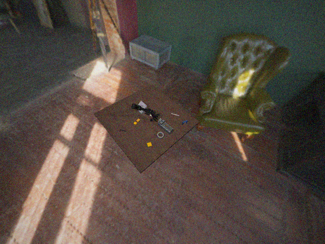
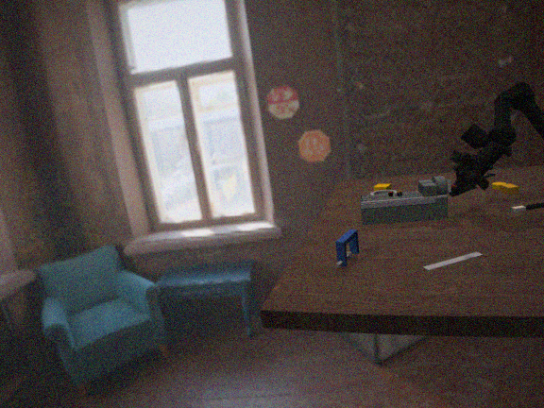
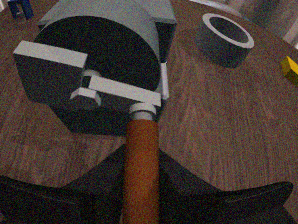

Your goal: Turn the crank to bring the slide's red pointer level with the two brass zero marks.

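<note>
The grey machine (image 1: 166,126) (image 2: 403,210) stands on the wooden table (image 1: 141,161) (image 2: 378,297). In the wrist view its dark round end face carries a pale crank arm (image 3: 125,90) reaching right from the hub, with a blocky counterweight (image 3: 49,70) on the left. The orange-brown handle (image 3: 142,165) projects from the crank arm's right end toward the camera. My gripper (image 3: 139,151) is shut on this handle, a dark finger on either side. The red pointer and brass zero marks cannot be made out in any view.
A grey ring (image 1: 160,135) (image 3: 226,42) and a yellow block (image 1: 149,144) (image 2: 382,187) lie on one side of the machine. A blue arch (image 1: 184,122) (image 2: 348,246) and a white strip (image 1: 175,114) (image 2: 453,261) are on the other. Small yellow pieces (image 2: 504,187) lie near the arm.
</note>
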`<state>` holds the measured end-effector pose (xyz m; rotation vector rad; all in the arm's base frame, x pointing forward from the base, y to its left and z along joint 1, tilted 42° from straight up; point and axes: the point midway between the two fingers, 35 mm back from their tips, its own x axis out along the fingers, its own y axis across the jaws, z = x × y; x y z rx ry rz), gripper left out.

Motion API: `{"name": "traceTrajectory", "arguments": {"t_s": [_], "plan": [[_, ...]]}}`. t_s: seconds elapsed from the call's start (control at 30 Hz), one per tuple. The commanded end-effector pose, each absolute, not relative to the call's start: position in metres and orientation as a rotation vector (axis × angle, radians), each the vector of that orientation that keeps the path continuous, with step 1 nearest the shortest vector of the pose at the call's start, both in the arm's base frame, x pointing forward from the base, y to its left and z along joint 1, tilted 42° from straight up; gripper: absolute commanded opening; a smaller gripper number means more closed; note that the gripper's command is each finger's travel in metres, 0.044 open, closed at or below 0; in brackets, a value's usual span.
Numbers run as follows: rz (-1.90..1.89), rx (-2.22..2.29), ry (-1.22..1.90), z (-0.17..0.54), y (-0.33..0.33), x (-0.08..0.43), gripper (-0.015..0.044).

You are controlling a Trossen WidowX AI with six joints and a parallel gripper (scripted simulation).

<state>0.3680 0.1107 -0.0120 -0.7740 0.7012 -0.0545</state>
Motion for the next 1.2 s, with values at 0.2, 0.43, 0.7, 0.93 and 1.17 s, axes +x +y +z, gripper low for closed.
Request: {"name": "traceTrajectory", "arguments": {"t_s": [0.2, 0.43, 0.7, 0.93, 1.17], "plan": [[-0.054, -0.774, 0.701, -0.012, 0.111, 0.368, 0.021], [-0.054, -0.774, 0.701, -0.012, 0.111, 0.368, 0.0394], [-0.053, -0.772, 0.703, 0.004, 0.126, 0.367, 0.044], [-0.053, -0.771, 0.702, 0.026, 0.144, 0.362, 0.044], [-0.047, -0.771, 0.709, 0.05, 0.17, 0.361, 0.044]]}}
